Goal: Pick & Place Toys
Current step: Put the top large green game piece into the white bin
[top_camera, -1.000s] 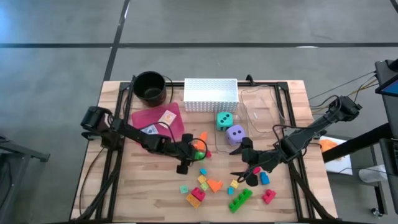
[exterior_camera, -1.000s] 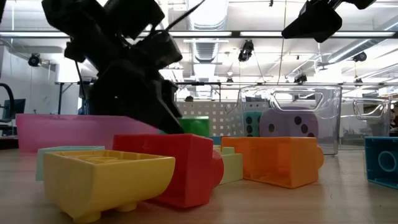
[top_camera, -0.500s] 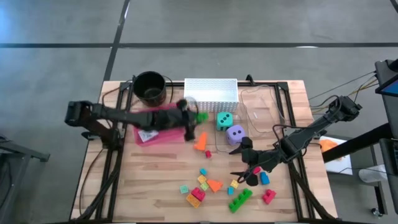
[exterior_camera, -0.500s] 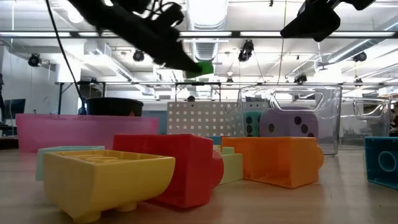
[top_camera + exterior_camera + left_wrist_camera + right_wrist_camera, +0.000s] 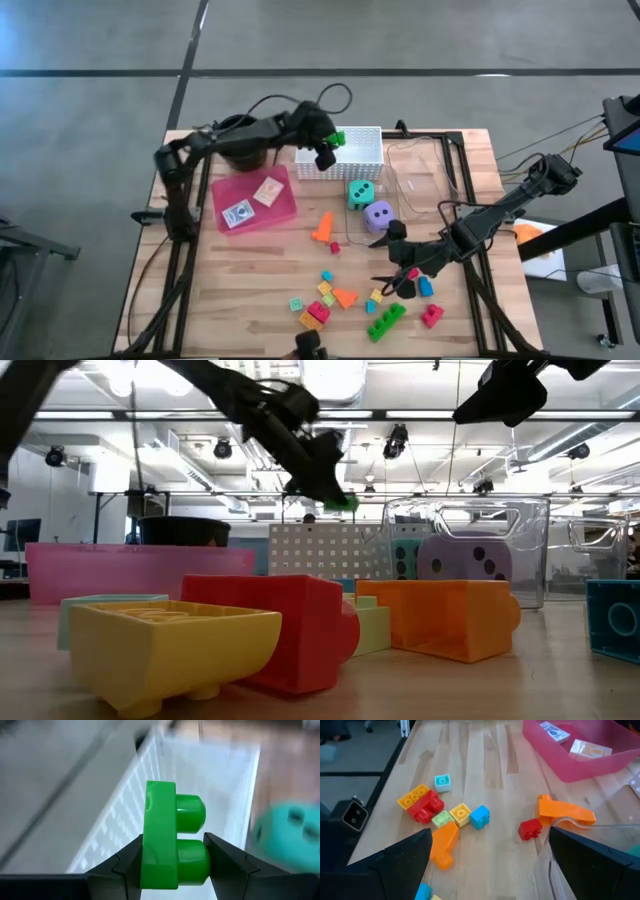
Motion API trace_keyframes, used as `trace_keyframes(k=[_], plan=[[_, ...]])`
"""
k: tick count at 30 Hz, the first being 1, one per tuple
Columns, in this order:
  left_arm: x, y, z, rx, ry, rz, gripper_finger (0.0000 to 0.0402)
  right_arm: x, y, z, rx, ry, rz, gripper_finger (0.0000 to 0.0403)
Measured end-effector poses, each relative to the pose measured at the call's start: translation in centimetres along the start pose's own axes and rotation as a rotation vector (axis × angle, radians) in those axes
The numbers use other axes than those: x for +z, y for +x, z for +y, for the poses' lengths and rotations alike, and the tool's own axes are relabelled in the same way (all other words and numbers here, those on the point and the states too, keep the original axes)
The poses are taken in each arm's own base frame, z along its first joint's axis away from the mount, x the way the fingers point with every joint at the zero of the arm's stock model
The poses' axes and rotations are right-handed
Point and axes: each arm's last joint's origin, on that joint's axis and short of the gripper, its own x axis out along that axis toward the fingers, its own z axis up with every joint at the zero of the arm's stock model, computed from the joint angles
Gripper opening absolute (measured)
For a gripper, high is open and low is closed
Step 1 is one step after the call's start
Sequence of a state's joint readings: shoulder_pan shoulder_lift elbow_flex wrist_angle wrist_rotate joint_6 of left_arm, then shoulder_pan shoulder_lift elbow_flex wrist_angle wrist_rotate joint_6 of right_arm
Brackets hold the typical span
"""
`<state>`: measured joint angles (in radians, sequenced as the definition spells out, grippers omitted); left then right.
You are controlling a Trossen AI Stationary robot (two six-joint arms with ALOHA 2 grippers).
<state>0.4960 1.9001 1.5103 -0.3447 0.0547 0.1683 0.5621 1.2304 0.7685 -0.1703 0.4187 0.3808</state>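
My left gripper [image 5: 328, 148] is shut on a small green block [image 5: 338, 137] and hangs over the left part of the white perforated basket [image 5: 350, 155] at the table's far edge. In the low view the green block [image 5: 345, 503] is well above the table. Other toys lie about: a teal die [image 5: 361, 193] and a purple die [image 5: 378, 215] in a clear container, and on the wood an orange cone piece [image 5: 322, 228] and a cluster of bright blocks [image 5: 325, 300]. My right gripper [image 5: 397, 275] stands open above the table beside the right-hand blocks, with nothing between its fingers. My left gripper pinches the green block between its two fingers: one finger lies on the block's flat back [image 5: 150, 865], the other on the end of a stud [image 5: 199, 864]. The fingers slant down from the table's left side. The block is lifted clear, above the basket.
A pink tray [image 5: 285, 208] holding two cards lies left of the middle. A black pot [image 5: 240, 140] stands at the far left, and a clear container [image 5: 420, 175] is right of the basket. Bare wood shows at the near left.
My left gripper has risen from the table's middle and swung over the pink tray toward the far edge, staying shut on the green block. The block now hangs over the white basket.
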Motion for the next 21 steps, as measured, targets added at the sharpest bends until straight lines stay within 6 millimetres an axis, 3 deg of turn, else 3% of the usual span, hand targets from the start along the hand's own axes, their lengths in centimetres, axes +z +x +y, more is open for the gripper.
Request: trace_keyframes(k=[5,10,15,21], plan=[[1.4,0.7,1.2,-0.032,-0.006,0.201,0.0181,-0.2,0.0,-0.1,-0.008,-0.045,0.022,0.04],[1.5,2.4,1.3,-0.048,0.038,0.218,0.0181,-0.2,0.0,-0.1,-0.009,-0.138,0.027,0.04],[-0.1,4.2,1.5,-0.058,0.031,0.272,0.0181,-0.2,0.0,-0.1,-0.008,-0.143,0.027,0.04],[-1.1,4.6,1.5,-0.059,0.026,0.3,0.02,-0.2,0.0,-0.1,-0.01,-0.143,0.027,0.04]])
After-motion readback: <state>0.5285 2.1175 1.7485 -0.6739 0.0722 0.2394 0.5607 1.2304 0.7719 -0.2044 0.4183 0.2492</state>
